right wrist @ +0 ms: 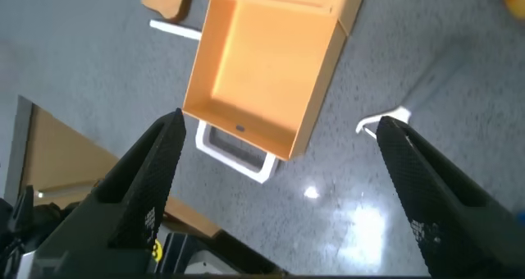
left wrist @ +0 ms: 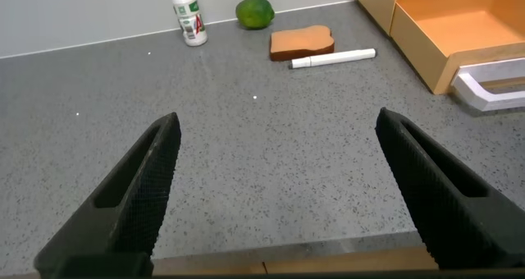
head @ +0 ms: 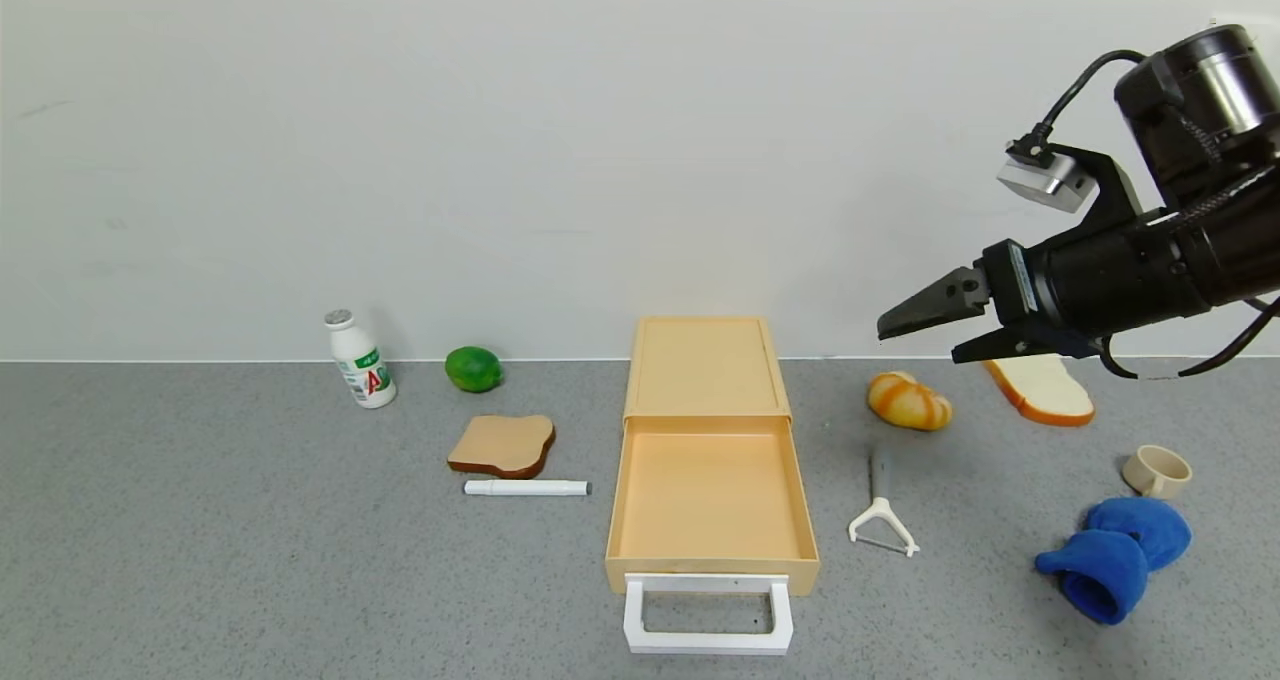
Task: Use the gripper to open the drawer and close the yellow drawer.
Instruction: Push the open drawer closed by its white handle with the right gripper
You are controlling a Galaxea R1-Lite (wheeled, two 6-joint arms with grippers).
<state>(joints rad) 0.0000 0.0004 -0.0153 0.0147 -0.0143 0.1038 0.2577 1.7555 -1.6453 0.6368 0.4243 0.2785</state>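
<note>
While drawer [head: 708, 495] stands open, right gripper [head: 925, 332] hovers, fingers apart; left gripper [left wrist: 279, 189] likewise.

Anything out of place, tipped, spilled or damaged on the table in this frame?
No damage or spill shows. The drawer stands pulled out of its casing, empty. The bottle leans, and the cup stands upright near the blue cloth. The right gripper hangs open above the table.

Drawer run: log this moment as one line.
drawer: pulled open, empty | handle: free | right gripper: open, raised right of casing | left gripper: open, raised over table
</note>
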